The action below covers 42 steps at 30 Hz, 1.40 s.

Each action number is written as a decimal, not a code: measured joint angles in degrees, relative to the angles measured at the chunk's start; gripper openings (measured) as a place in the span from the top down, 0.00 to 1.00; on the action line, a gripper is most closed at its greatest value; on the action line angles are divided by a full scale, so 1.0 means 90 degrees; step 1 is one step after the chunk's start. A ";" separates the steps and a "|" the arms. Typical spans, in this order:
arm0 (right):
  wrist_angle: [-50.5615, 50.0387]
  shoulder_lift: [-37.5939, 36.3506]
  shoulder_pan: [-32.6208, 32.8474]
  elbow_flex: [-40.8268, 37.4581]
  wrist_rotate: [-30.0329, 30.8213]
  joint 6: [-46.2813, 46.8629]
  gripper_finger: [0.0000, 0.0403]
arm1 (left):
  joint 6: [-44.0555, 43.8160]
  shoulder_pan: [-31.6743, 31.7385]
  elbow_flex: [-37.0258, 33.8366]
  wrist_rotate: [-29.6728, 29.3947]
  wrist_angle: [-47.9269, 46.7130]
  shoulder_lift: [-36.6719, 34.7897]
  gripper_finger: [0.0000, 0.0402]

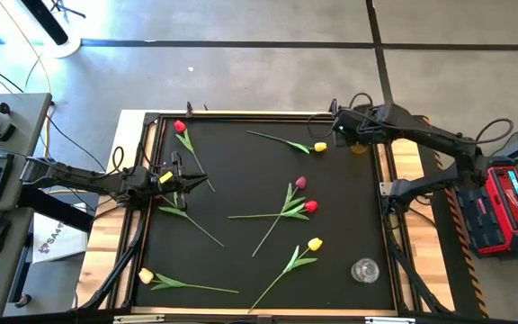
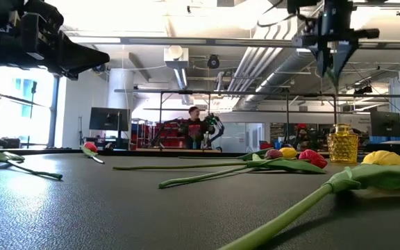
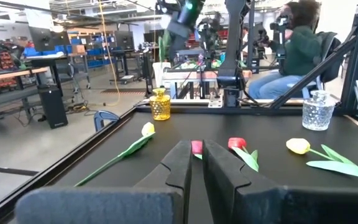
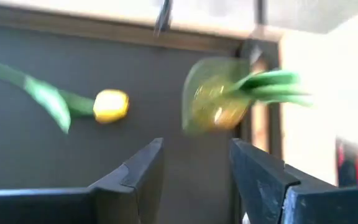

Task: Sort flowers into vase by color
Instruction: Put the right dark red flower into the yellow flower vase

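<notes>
Right gripper (image 1: pixel 344 126) is the one at work, fingers parted with nothing between them, hovering right over the yellow vase (image 1: pixel 360 144) at the far right corner of the black mat (image 1: pixel 241 180).

High view: the nearest loose flower is the yellow tulip (image 1: pixel 319 147) just beside the vase, head toward the vase and stem running away from it toward the mat's middle. That's the relation that counts, I'd say: the right arm is way closer to it than the left, and the stem's long axis points roughly along the far edge, so the fingers would need to close across it. Left gripper (image 1: pixel 183 177) sits well apart from the vase, on the opposite side of the mat, pinched nearly shut and empty as far as I can tell. A clear glass vase (image 1: pixel 364 270) stands at the near right corner, well apart from the yellow one.

Low view: right gripper hangs above the yellow vase (image 2: pixel 342 144), tulips lying flat all around.

Left wrist view: fingers (image 3: pixel 185 168) almost touching, nothing gripped; the yellow vase (image 3: pixel 160 104) is far off.

Right wrist view: open fingers (image 4: pixel 143 171), yellow vase (image 4: pixel 213 102) just beyond them with green stems in it, yellow tulip (image 4: pixel 110 104) beside it.
</notes>
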 joint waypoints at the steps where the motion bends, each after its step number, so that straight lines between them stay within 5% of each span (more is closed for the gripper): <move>1: -0.0001 -0.0002 0.0002 0.0083 0.0327 -0.0101 0.57 | 0.0000 0.0001 0.0000 -0.0001 -0.0002 0.0002 0.93; 5: -0.0049 0.0000 0.0002 0.0306 0.1069 -0.0287 0.57 | 0.0002 0.0000 0.0000 0.0000 -0.0005 0.0000 0.93; 12: -0.0036 0.0000 0.0002 0.0373 0.1310 -0.0281 0.57 | 0.0007 0.0000 0.0000 0.0000 -0.0006 0.0001 0.93; 19: -0.0041 0.0000 0.0002 0.0374 0.2742 -0.0892 0.57 | 0.0010 0.0000 0.0000 0.0000 -0.0024 0.0000 0.93; 28: 0.0305 0.0002 -0.0045 0.0374 0.2403 -0.1382 0.57 | 0.0022 0.0002 0.0000 -0.0134 -0.0024 0.0002 0.93; 34: 0.0608 0.0002 -0.0053 0.0374 0.2848 -0.1299 0.57 | 0.0019 0.0000 0.0000 -0.0136 -0.0024 0.0002 0.93; 42: 0.2443 -0.0034 0.0017 0.0374 0.2968 -0.2598 0.57 | 0.0022 0.0002 0.0000 -0.0168 -0.0024 0.0000 0.93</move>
